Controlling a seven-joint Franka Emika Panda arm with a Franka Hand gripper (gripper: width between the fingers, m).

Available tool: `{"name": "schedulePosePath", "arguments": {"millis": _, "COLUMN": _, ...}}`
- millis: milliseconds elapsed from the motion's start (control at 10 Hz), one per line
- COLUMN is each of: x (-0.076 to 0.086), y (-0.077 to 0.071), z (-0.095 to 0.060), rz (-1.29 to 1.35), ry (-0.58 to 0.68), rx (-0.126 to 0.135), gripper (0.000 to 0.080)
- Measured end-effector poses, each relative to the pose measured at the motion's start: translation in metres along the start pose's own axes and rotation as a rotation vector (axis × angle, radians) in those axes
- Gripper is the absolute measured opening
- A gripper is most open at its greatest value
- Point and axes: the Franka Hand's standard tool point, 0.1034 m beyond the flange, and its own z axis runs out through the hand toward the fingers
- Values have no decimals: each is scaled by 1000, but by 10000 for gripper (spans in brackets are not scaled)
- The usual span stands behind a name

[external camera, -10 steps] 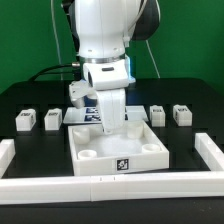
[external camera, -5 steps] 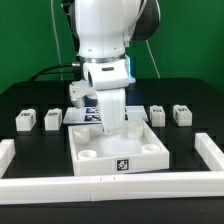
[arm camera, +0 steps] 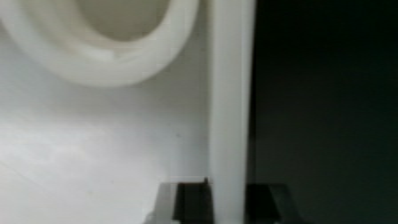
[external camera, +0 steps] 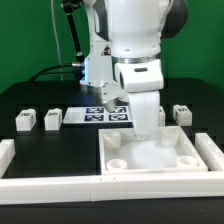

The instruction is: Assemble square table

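Pincer (external camera: 148,132) clamps the far rim of the tabletop slab (external camera: 150,168), which sits by the border rails (external camera: 50,185) at the exterior view's right. Leg blocks (external camera: 25,121) lie loose on the bench (external camera: 40,150), so none looks fitted yet.

The black table (external camera: 30,95) carries the square slab (external camera: 150,155), leg blocks (external camera: 25,121), the marker board (external camera: 100,116) and border rails (external camera: 50,187).

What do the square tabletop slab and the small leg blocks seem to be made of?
The tabletop slab: probably white plastic, smooth and matte; its one-piece rim and round sockets suggest moulding. The leg blocks: seemingly the same white plastic, with printed black-white tags.
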Motion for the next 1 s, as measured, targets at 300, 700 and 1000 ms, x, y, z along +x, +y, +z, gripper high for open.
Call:
{"name": "schedulePosePath", "arguments": {"millis": 300, "x": 20, "y": 6, "z": 7, "rz": 36, "ry": 1, "rx": 48, "gripper": 61}}
{"name": "schedulePosePath", "arguments": {"millis": 700, "x": 20, "y": 6, "z": 8, "rz": 50, "ry": -3, "rx": 70, "gripper": 67}}
{"name": "schedulePosePath", "arguments": {"millis": 1000, "x": 19, "y": 6, "z": 9, "rz": 51, "ry": -3, "rx": 72, "gripper": 360}}
